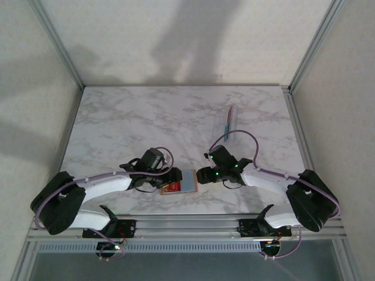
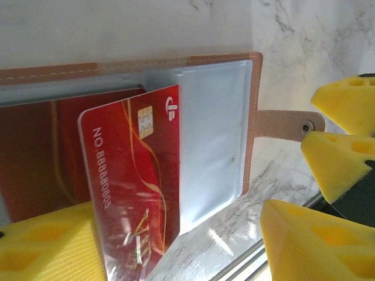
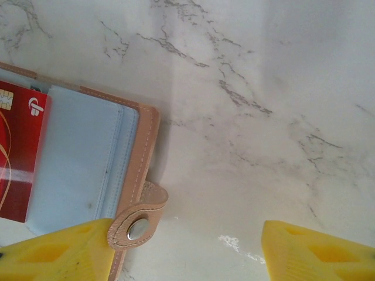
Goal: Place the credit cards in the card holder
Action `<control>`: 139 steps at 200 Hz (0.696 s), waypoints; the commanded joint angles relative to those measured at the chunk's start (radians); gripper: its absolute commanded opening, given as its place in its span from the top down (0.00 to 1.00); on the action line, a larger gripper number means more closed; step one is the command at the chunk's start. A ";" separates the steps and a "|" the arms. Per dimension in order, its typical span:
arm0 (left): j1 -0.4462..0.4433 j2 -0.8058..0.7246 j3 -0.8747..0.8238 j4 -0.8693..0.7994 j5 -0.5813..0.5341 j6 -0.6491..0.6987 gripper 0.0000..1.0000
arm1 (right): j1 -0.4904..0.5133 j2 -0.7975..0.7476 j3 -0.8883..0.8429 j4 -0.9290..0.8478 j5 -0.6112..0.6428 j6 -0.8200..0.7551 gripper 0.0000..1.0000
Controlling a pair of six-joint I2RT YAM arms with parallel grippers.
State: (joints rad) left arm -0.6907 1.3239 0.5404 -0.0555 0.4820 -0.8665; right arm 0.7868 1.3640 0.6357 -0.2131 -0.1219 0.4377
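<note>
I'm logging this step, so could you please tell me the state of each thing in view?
Card holder: open, flat on the table.
Clasp tab: unfastened, snap exposed.
Red credit card: tilted over the pockets, not fully seated.
Other credit cards: grouped far right, outside the holder.
Left end effector: open.
Right end effector: open.

Open card holder [image 3: 79, 158] at frame left — red card [image 3: 17, 158] in its pocket, clasp tab [image 3: 137, 219] just beside the lower-left yellow fingertip [image 3: 64, 252]
</note>
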 commanded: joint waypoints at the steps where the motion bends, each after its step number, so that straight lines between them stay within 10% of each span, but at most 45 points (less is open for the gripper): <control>1: -0.002 -0.040 0.027 -0.093 -0.076 0.009 0.34 | 0.027 0.014 0.053 -0.023 0.040 0.007 0.31; 139: 0.013 0.000 0.013 -0.042 -0.075 0.016 0.39 | 0.058 0.099 0.085 -0.016 -0.006 0.053 0.24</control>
State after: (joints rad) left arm -0.6838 1.3361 0.5419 -0.0731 0.4290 -0.8623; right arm 0.8387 1.4487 0.7109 -0.2283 -0.1020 0.4728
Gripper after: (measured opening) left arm 0.593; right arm 0.749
